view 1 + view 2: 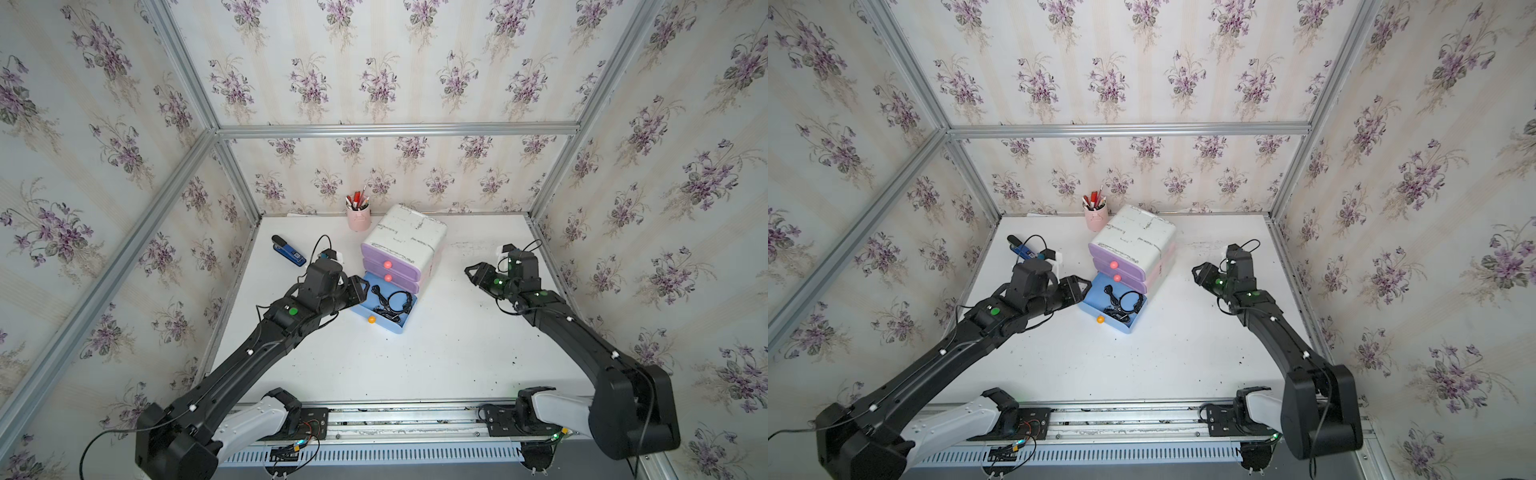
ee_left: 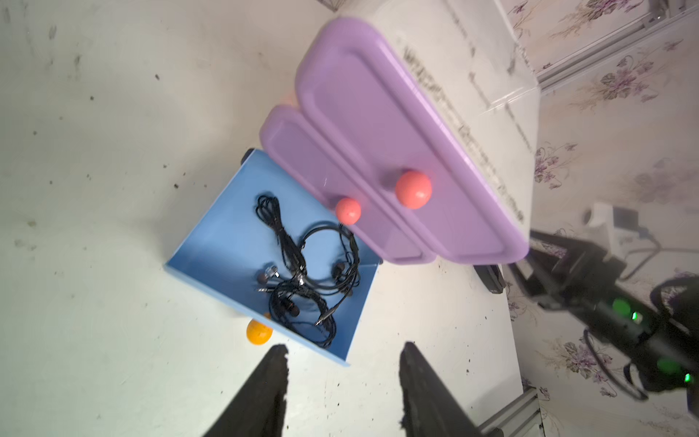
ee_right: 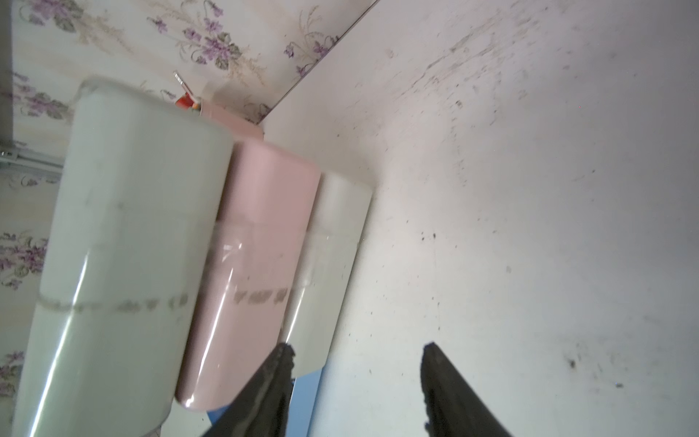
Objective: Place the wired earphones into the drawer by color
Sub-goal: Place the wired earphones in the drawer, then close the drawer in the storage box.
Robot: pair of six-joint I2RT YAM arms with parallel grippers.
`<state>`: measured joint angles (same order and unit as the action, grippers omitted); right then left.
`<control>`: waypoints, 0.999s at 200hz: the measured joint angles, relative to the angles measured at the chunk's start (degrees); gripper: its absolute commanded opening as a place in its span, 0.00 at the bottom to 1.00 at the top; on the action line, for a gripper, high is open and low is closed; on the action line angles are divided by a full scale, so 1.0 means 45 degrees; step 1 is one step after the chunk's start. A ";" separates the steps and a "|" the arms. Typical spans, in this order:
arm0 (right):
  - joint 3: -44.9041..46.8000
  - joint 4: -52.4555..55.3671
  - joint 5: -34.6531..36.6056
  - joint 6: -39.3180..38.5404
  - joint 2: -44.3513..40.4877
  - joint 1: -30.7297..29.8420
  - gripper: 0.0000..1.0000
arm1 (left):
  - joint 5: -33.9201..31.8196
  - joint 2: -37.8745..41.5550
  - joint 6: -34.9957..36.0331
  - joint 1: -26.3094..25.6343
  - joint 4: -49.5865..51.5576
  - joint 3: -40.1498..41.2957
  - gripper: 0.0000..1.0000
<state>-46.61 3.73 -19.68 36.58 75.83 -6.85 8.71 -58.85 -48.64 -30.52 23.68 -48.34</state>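
1. Left gripper [image 2: 344, 350] is hovering spread, empty, beside the open blue drawer [image 2: 212, 212]; right gripper [image 3: 357, 348] spread, well apart.
2. Black wired earphones [image 2: 302, 272] are lying inside.
3. Likely closing next: pushing squarely at the orange knob [image 2: 259, 332], watching the cable loop at the front rim.

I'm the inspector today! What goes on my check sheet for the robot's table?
Surface: white table, scuffed, with dark specks.
Job's things: drawer unit; its blue drawer is pulled out with black earphones inside; both purple drawers are shut. No white or red earphones seen.
Clutter: pink pen cup, blue stapler.
Grippers: left gripper open and empty, beside the blue drawer; right gripper open and empty, on the unit's other side, not touching it.
Cables: black wire loops at each wrist camera.
Surroundings: flowered wallpaper, metal frame.
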 measured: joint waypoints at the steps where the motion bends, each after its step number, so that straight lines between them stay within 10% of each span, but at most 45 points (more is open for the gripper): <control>1: -0.0141 -0.0039 -0.0039 0.0005 0.0175 0.0053 0.48 | 0.0019 0.0034 0.0000 -0.0005 0.0019 0.0078 0.17; 23: -0.2691 -0.0447 -0.0826 -0.0044 0.2939 0.0495 0.30 | 0.0364 0.0816 -0.0641 -0.0389 0.0131 0.2259 0.00; 64: -0.7635 -0.0525 -0.2161 -0.0024 0.7446 0.0704 0.19 | 0.0228 0.0787 -0.1923 -0.1093 -0.0695 0.4653 0.00; 200: -1.3119 0.1530 -0.3682 -0.0777 1.3066 0.0267 0.17 | -0.2040 -0.6975 -0.3274 -0.1234 -0.6849 0.2361 0.00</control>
<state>-105.65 10.61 -36.25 33.08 134.63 -5.65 -0.47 -90.24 -63.37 -36.07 -7.14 -37.71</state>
